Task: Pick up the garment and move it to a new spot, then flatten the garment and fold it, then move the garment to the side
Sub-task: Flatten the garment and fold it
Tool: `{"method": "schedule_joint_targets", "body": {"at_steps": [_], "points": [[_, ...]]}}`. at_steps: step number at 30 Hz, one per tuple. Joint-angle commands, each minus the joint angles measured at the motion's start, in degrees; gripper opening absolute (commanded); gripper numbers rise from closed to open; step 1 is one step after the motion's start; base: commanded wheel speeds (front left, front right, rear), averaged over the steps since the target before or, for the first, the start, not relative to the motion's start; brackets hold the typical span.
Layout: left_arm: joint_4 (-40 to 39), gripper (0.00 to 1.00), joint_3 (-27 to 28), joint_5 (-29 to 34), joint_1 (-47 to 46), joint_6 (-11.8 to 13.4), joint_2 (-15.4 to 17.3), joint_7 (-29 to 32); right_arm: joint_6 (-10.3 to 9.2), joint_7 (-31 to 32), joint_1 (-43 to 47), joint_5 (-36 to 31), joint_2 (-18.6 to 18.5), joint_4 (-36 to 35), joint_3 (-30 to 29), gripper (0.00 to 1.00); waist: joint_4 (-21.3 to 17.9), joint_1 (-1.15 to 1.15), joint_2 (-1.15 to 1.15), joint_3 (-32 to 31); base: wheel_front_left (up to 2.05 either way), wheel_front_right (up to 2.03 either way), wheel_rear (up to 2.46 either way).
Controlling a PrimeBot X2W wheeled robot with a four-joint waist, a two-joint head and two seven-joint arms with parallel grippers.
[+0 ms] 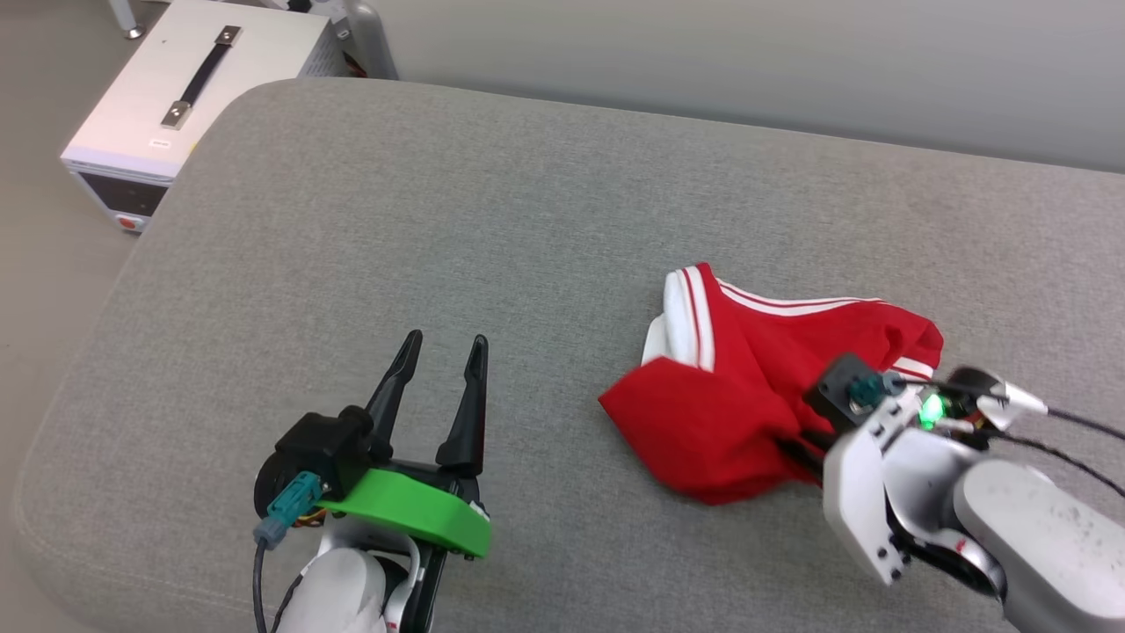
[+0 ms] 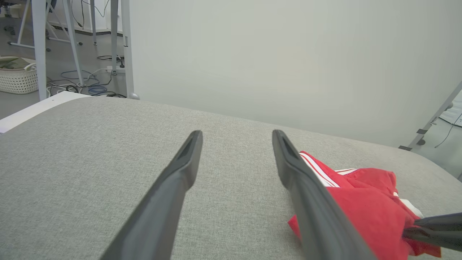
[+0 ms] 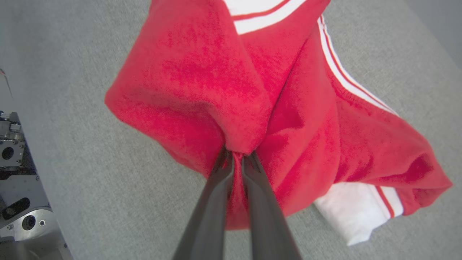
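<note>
The red T-shirt with white sleeves and striped trim [image 1: 747,396] lies in a crumpled heap on the big grey cloth cushion [image 1: 439,202]. In the head view it sits toward 4 o'clock. Your right fingers [image 3: 225,169] are squeezed tight on a bunch of red cloth at the heap's near edge. Your left fingers [image 1: 468,396] are spread wide and hold nothing. They hover at 7 o'clock, well apart from the shirt.

This shirt is soft, light and floppy. It will droop and swing when you lift it, and loose parts may drag. The pinch looks thick, so I think it has caught more than one layer. That is fine for carrying. For flattening, you would do better to hold a hem corner or a shoulder with each set of fingers.

There is lots of bare cushion from 9 to 12 o'clock of the shirt, so that looks like a good new spot. Watch the edges. The cushion rounds off at 10 o'clock, where a white box with a black handle [image 1: 176,88] stands below. The far edge at 12 o'clock runs along a pale wall [image 1: 703,53]. A sleeve could slip over either edge.
</note>
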Motion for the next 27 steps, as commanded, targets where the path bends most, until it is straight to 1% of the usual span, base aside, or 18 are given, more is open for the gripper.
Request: {"method": "schedule_joint_targets", "body": {"at_steps": [1, 3, 7, 12, 13, 14, 15, 20, 27], "points": [[0.1, 1.0, -0.2, 0.5, 0.5, -0.2, -0.2, -0.3, -0.04, 0.2, 1.6, 0.3, -0.8, 0.6, 0.3, 0.0, -0.7, 0.0, 0.0, 0.2, 0.0, 0.0, 0.0], [0.2, 1.0, -0.4, 0.4, 0.3, -0.2, -0.2, -0.3, -0.04, 0.1, 3.6, 0.9, -1.0, 1.9, -0.1, 0.0, -1.1, 0.0, 0.0, 0.5, 0.0, 0.0, 0.0], [0.4, 1.0, -0.5, 0.4, 0.0, -0.2, -0.2, -0.3, -0.04, -0.5, 6.0, 0.9, -0.3, 5.2, -1.8, 0.0, -1.9, 0.0, 0.0, 0.9, 0.0, 0.0, 0.0], [1.0, 1.0, -0.6, 0.6, -0.3, -0.3, -0.2, -0.3, -0.04, -1.6, 7.3, 0.2, 2.0, 8.6, -5.1, 0.0, -3.0, 0.0, 0.0, 1.0, 0.0, 0.0, 0.0], [1.1, 1.0, -0.5, 0.7, -0.2, -0.3, -0.2, -0.3, -0.04, -2.2, 7.5, 0.3, 2.7, 8.9, -6.1, 0.11, -3.3, 0.0, 0.0, 1.0, 0.0, 0.0, 0.0], [1.1, 1.0, -0.5, 0.7, -0.2, -0.3, -0.2, -0.3, -0.04, -3.0, 7.6, 0.3, 3.1, 8.9, -6.9, 0.68, -3.5, 0.0, 0.0, 0.9, 0.0, 0.0, 0.0], [1.3, 1.0, -0.5, 0.7, -0.2, -0.3, -0.2, -0.3, -0.04, -3.3, 7.9, 0.7, 3.7, 9.1, -8.1, 1.0, -3.7, 0.0, 0.0, 0.7, 0.0, 0.0, 0.0], [1.9, 1.0, -0.3, 0.8, 0.2, -0.3, -0.2, -0.3, -0.04, -6.0, 8.9, 0.5, 4.7, 6.9, -12.0, 1.0, -5.0, 0.0, 0.0, -1.2, 0.0, 0.0, 0.0], [2.2, 1.0, 0.7, 1.5, 1.1, -0.4, -0.2, -0.3, -0.04, -9.8, 12.9, 0.2, 4.7, 0.2, -20.7, 1.0, -7.8, 0.0, 0.0, -4.5, 0.0, 0.0, 0.0]]}}
